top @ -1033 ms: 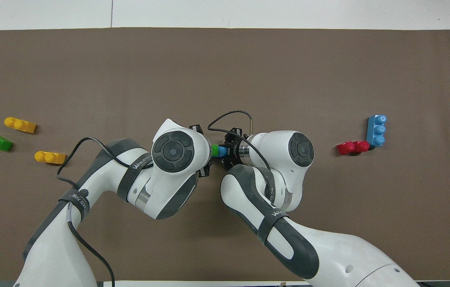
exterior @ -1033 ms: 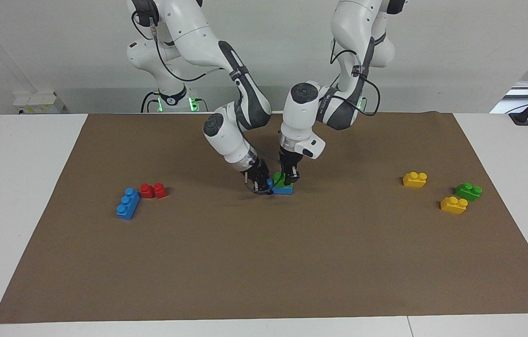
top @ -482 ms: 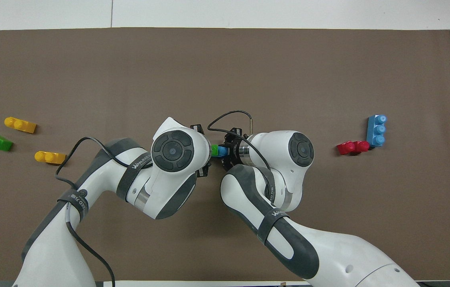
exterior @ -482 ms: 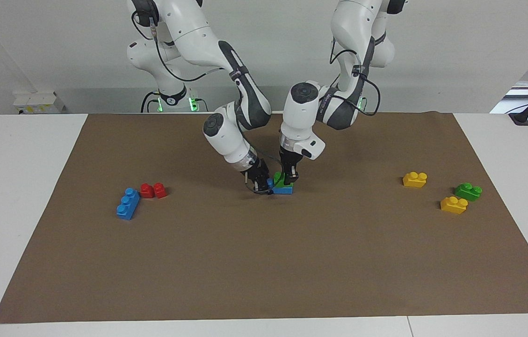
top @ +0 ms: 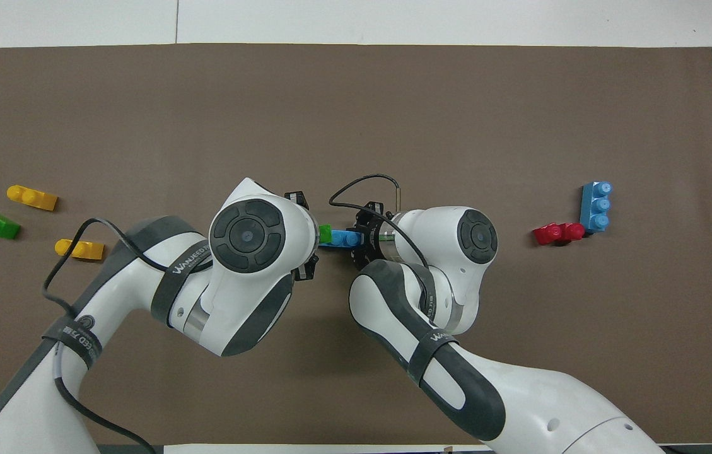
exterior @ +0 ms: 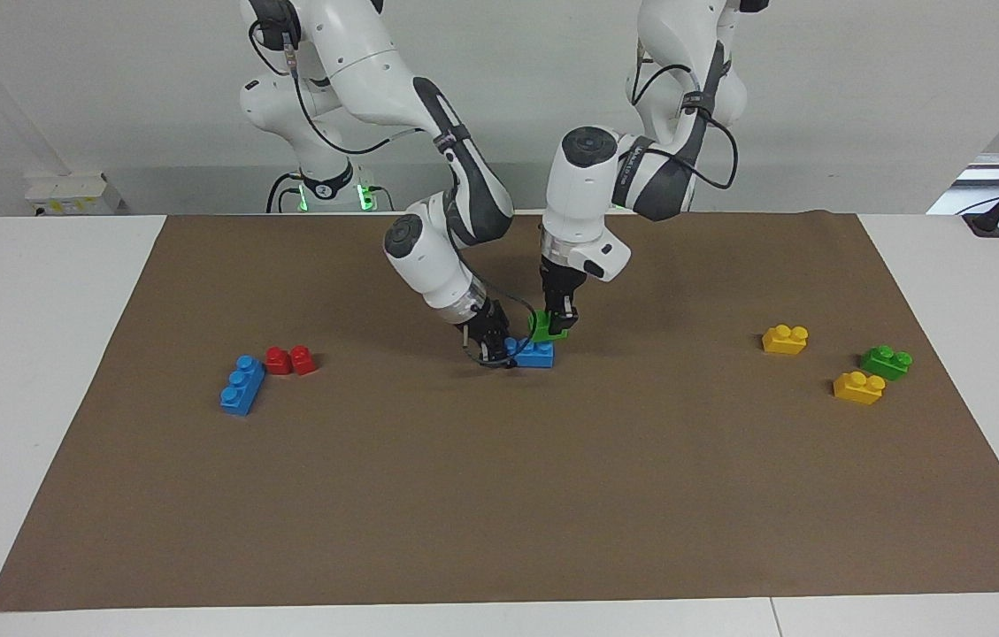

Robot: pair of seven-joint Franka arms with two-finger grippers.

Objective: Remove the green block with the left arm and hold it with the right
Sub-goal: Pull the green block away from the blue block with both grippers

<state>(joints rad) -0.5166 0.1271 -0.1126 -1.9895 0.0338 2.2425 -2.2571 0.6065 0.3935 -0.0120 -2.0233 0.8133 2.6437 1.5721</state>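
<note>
The lime-green block [exterior: 546,332] is in my left gripper [exterior: 558,322], which is shut on it and holds it tilted just above the blue base brick [exterior: 537,356]. The block is free of the brick's studs. My right gripper [exterior: 495,351] is shut on the end of the blue brick toward the right arm's end, pinning it to the brown mat [exterior: 499,495]. In the overhead view the green block [top: 325,234] peeks out from under my left wrist, beside the blue brick [top: 344,238]. The right gripper [top: 361,239] shows there too.
Two yellow bricks [exterior: 785,339] [exterior: 858,387] and a darker green brick [exterior: 886,361] lie toward the left arm's end. A red pair [exterior: 291,360] and a blue three-stud brick [exterior: 242,385] lie toward the right arm's end.
My left gripper has risen and shifted toward the left arm's end, pulling the green block off the blue brick. The right gripper and the blue brick have stayed put.
</note>
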